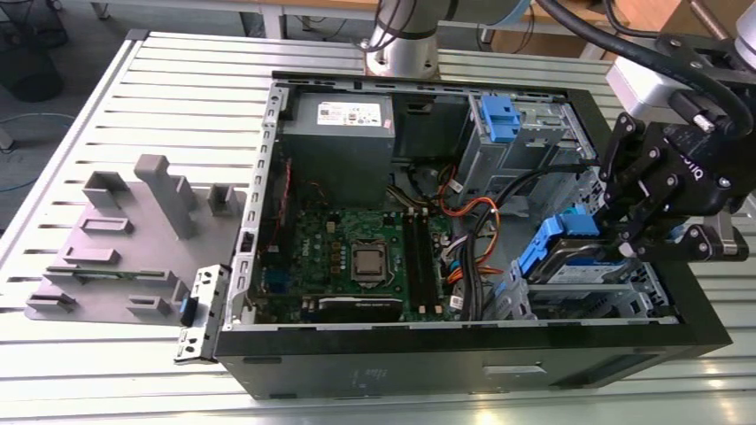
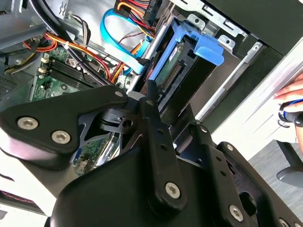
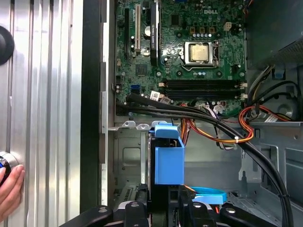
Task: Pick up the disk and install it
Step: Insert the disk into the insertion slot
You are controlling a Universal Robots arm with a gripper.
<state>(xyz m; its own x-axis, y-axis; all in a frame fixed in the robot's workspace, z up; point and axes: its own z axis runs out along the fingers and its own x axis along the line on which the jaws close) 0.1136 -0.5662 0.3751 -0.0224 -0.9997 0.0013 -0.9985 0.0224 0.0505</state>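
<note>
My gripper [image 1: 622,239] is pinched on the dark end of the disk [image 1: 573,266], which lies at the mouth of the metal drive cage [image 1: 590,303] in the corner of the open computer case [image 1: 473,359], toward the exterior view's right. I judge I hold it by that end so the rest of it can lead into the cage while my fingers stay clear of the metal walls. In the exterior view it looks slightly tilted and not fully seated, though my own arm hides part of it, so I may be wrong. The cables [image 3: 227,135] run just beside the cage, close to the disk. The circuit board [image 1: 354,252] lies flat on the case floor, well apart.

The disk's top carries a label, and the grey box [image 1: 343,111] at the far end has a white sticker; I cannot make out the print on either. A person's hand [image 3: 9,189] rests on the table [image 1: 177,88] outside the case.
</note>
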